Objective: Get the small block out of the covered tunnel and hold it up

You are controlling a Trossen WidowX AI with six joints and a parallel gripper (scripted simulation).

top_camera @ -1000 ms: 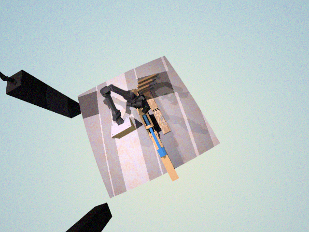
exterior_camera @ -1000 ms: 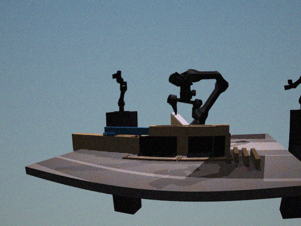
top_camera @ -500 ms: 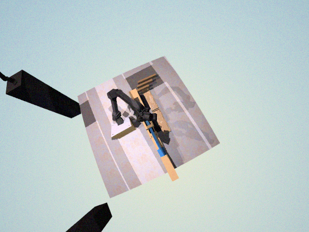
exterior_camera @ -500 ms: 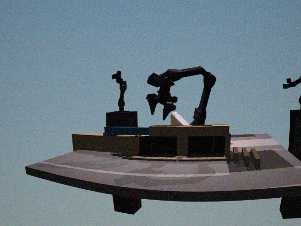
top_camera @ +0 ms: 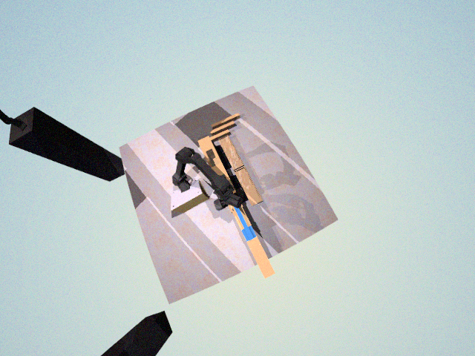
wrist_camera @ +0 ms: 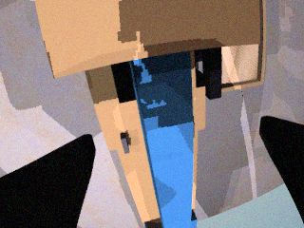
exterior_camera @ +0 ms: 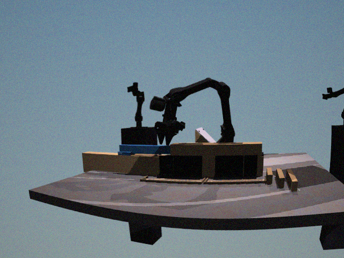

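The wooden tunnel [top_camera: 205,144] [exterior_camera: 208,150] [wrist_camera: 85,33] stands on the table, with dark openings along its side. The blue handle [top_camera: 249,233] [exterior_camera: 138,149] [wrist_camera: 173,147] sticks out of one end and lies along a wooden channel [top_camera: 263,262] [exterior_camera: 105,162]. My gripper [exterior_camera: 164,144] [wrist_camera: 178,129] is open and empty. It points down just above the handle, close to the tunnel mouth. In the wrist view the handle runs between the two spread fingers, below their tips. The block and most of the cage are hidden inside the tunnel.
Three loose wooden rods [top_camera: 226,121] [exterior_camera: 280,178] lie beyond the tunnel's far end. Wood-framed panels [top_camera: 249,185] [exterior_camera: 177,180] lie flat along the tunnel's open side. A white-topped wedge [top_camera: 188,196] [exterior_camera: 205,134] stands by the arm's base.
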